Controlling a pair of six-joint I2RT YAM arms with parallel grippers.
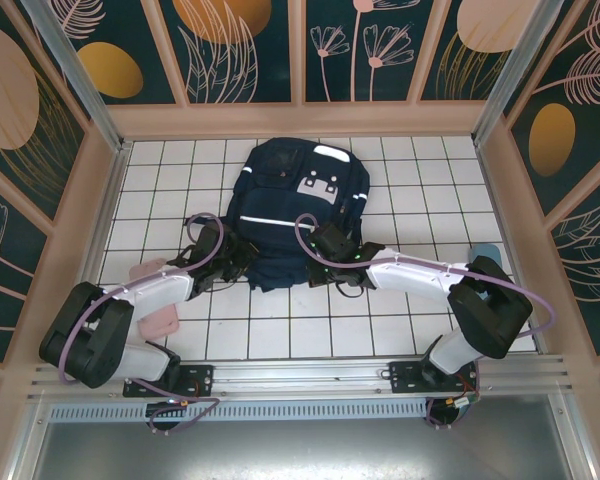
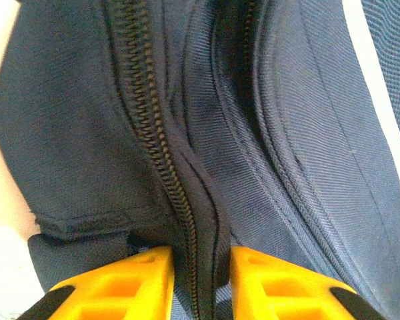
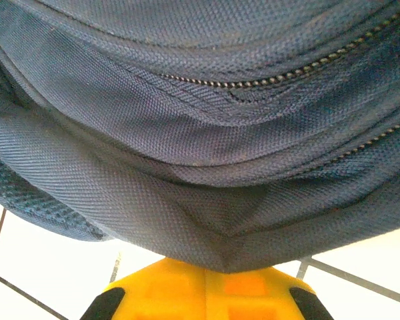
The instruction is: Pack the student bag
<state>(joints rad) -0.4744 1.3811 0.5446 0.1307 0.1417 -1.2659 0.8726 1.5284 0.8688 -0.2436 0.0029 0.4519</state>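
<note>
Navy fabric, striped in white: the student bag [image 1: 290, 200] lies flat mid-worktop [image 1: 420, 180], its top toward the far edge. Your left gripper [image 2: 201, 259] has its jaws pinching the ridge along the zipper [image 2: 161, 167]. Your right gripper [image 3: 205, 267] has its jaws clenched on a fold at the bag's near edge. Marks on the white patches [image 1: 320, 184] are too small to read.

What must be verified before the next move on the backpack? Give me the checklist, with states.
1. Left tool on the student bag at a zipper seam, fabric between its fingers: ok.
2. Right tool shut on a fabric fold at the bag's near edge: ok.
3. Zipper open for packing: ok, the teeth look parted.
4. Zipper pull located: cannot tell.
5. Pink item lying beside the left arm, probably within reach: ok.
</note>
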